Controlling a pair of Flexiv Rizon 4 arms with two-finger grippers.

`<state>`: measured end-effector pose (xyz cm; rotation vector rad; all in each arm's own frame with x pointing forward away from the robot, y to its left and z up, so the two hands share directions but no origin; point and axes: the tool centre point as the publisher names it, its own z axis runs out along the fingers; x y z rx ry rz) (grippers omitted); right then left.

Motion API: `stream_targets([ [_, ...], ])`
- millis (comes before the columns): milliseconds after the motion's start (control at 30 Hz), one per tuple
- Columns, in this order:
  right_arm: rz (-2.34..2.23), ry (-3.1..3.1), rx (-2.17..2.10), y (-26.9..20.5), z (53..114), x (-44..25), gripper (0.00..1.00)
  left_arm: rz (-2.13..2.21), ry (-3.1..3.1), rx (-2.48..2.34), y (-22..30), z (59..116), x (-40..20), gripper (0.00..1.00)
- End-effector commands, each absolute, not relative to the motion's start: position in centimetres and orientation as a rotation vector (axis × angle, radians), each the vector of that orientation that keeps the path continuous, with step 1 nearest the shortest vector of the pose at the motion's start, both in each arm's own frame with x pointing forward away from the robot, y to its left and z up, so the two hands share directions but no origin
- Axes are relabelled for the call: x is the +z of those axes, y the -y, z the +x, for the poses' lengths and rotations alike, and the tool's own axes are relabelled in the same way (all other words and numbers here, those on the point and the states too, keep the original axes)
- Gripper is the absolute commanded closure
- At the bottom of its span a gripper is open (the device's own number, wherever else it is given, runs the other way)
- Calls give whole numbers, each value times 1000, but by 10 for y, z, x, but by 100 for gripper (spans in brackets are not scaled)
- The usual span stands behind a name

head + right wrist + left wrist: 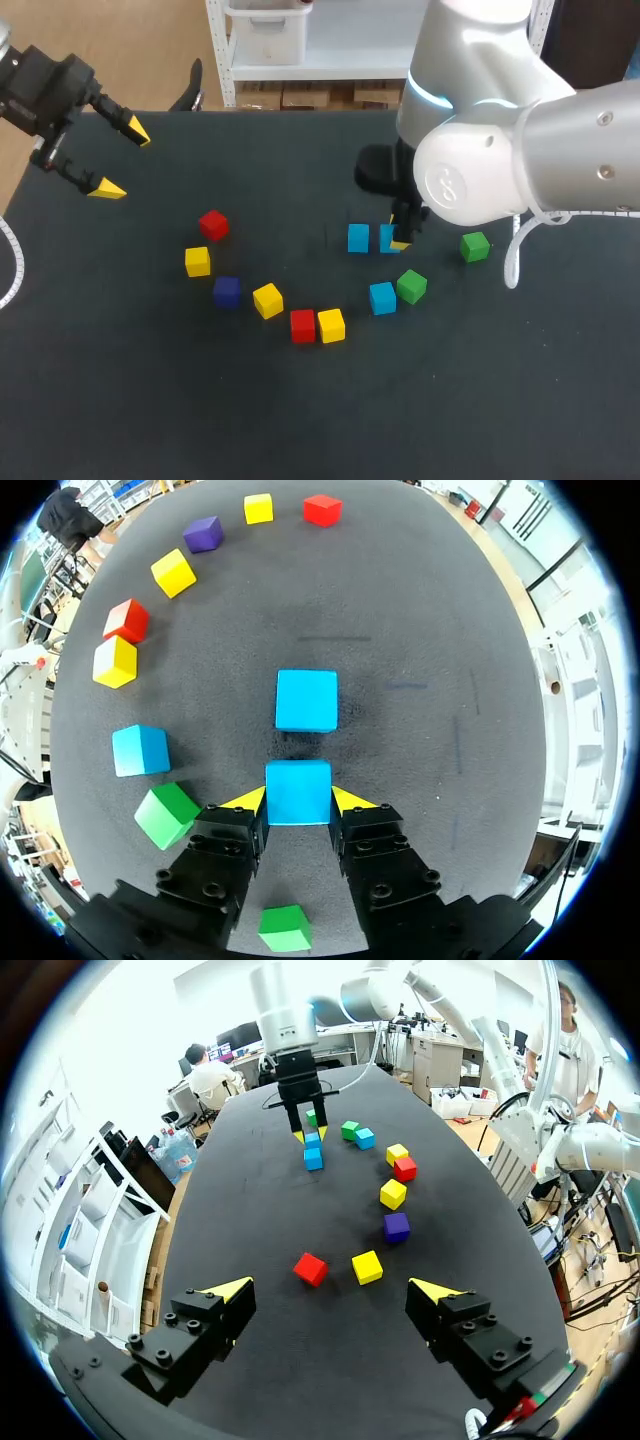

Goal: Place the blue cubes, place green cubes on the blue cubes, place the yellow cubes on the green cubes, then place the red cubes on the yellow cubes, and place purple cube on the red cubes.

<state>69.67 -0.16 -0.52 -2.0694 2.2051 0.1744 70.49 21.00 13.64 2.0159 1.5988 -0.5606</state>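
Note:
My right gripper [400, 238] is shut on a blue cube [298, 792], one yellow tip on each side, low at the table. Just left of it lies a second blue cube [307, 700], and a third blue cube [382, 298] sits nearer the front beside a green cube [411, 286]. Another green cube [475, 246] lies to the right. In an arc to the left are a red cube [213, 225], yellow cube [197, 261], purple cube [226, 291], yellow cube [267, 300], red cube [302, 325] and yellow cube [331, 325]. My left gripper [122, 160] hangs open at the far left, holding nothing.
The dark table [150, 400] has bare room along its front and at the right front. My right arm's big white body [520, 150] hangs over the back right of the table. All cubes lie singly, none stacked.

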Motion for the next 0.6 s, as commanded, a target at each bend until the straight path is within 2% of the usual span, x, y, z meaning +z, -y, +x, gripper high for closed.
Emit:
stream_targets([
  [33,-2067,-2206,190,1,699,-6,100,2016,-1595,-558,-211,704,136,0],
  [600,-2075,-2197,192,0,701,-6,100,2016,-1595,-558,-211,704,136,0],
])
